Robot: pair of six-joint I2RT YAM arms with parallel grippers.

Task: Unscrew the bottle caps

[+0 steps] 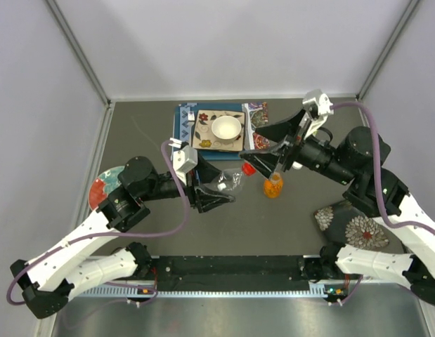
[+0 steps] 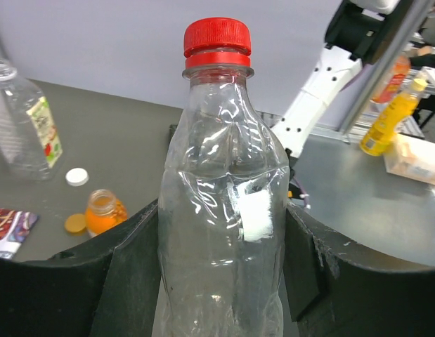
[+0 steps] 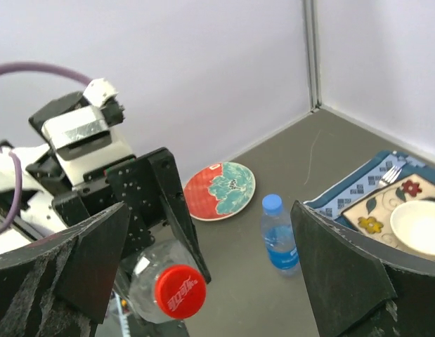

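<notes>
My left gripper point(image 2: 224, 235) is shut on the body of a clear plastic bottle point(image 2: 221, 232), held off the table with its neck toward the right arm. The red cap point(image 2: 217, 42) sits on the neck. In the top view the left gripper point(image 1: 216, 191) holds the bottle point(image 1: 228, 184) at mid-table, cap point(image 1: 249, 168) pointing right. My right gripper point(image 3: 209, 214) point(image 1: 263, 154) stands wide open just off the red cap point(image 3: 180, 293), not touching it. A blue-capped bottle point(image 3: 279, 235) stands behind. Loose white cap point(image 2: 77, 177) and orange cap point(image 2: 75, 223) lie on the table.
An open orange bottle point(image 1: 273, 186) stands beside the held bottle. An uncapped clear labelled bottle point(image 2: 24, 126) stands further off. A white bowl point(image 1: 226, 128) sits on a tray over a placemat point(image 1: 183, 116). A red-and-teal plate point(image 1: 103, 186) lies left, a dark floral plate point(image 1: 352, 226) right.
</notes>
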